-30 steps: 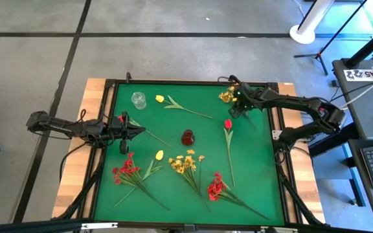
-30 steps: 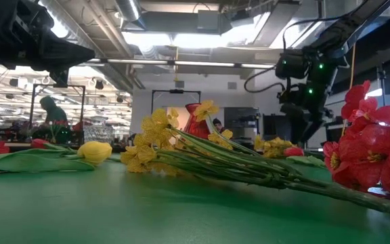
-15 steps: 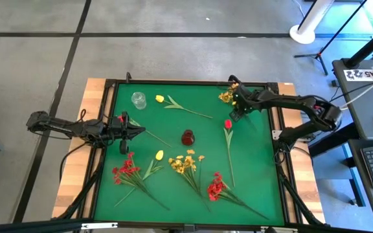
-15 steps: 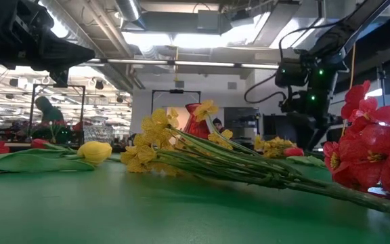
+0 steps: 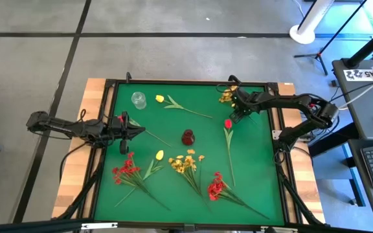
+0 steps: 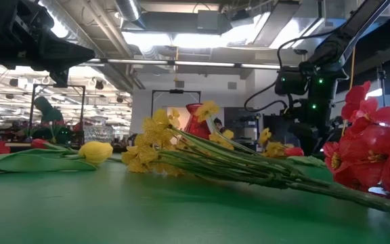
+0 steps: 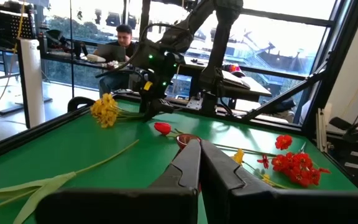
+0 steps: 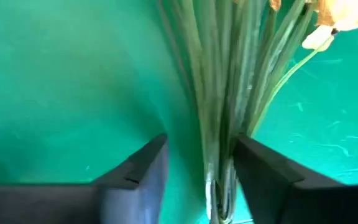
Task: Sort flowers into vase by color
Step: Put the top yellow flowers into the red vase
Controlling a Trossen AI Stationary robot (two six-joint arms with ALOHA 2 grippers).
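Two dark fingers of the right gripper (image 8: 194, 171) straddle the yellow spray's stems (image 8: 219, 93), not yet pinched; close squarely, gathering every stem. Left gripper (image 7: 199, 163) waits, pressed together.

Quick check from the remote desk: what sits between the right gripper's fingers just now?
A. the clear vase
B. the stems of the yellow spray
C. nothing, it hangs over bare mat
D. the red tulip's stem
B: in the right wrist view the right gripper straddles the bundled green stems of the yellow spray at the mat's far right corner.
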